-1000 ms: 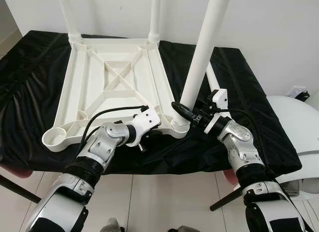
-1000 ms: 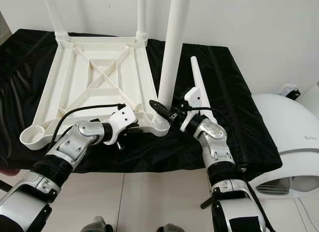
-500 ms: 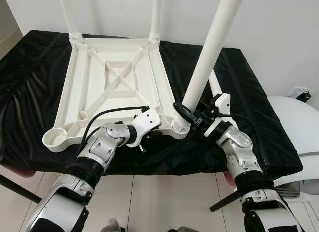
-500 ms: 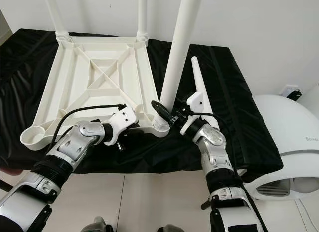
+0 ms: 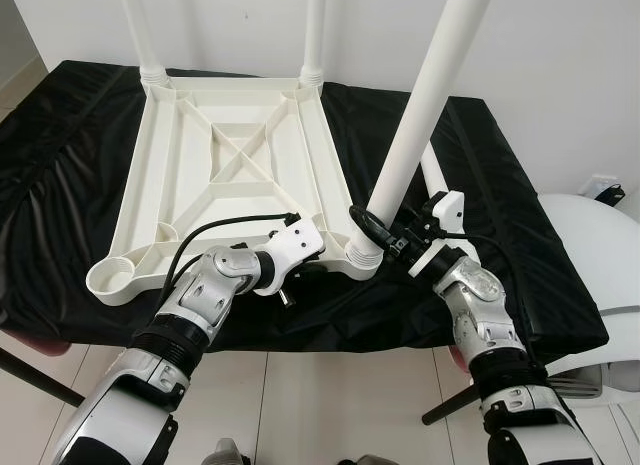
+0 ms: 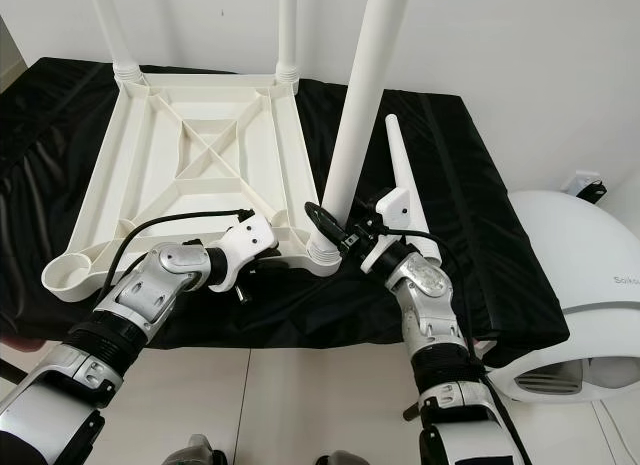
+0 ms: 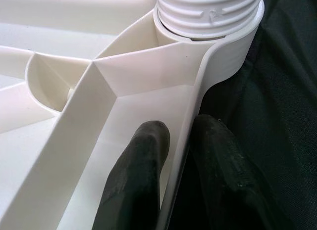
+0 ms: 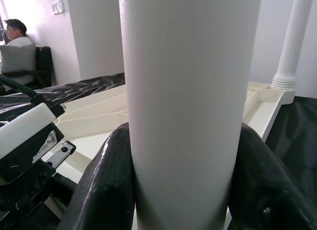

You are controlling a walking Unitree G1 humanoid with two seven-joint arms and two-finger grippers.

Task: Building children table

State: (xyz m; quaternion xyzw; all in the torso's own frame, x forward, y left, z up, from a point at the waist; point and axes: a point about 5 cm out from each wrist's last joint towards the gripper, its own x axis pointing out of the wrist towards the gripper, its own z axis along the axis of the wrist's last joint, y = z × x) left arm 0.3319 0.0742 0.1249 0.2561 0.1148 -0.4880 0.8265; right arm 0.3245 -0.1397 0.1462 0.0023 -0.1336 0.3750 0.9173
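Jaws of the right gripper are clamped around the white leg, now tilted further from upright in its corner socket of the upturned tabletop, whose rim is pinched by the left gripper; threading seems unfinished.

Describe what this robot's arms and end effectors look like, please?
Both arms are silver metal segments with black bands at the joints. Each wrist carries a white block with a thin black cable looping out of it. The left end effector and right end effector each have two long, matte black fingers with rounded tips; one left finger shows a ribbed strip.
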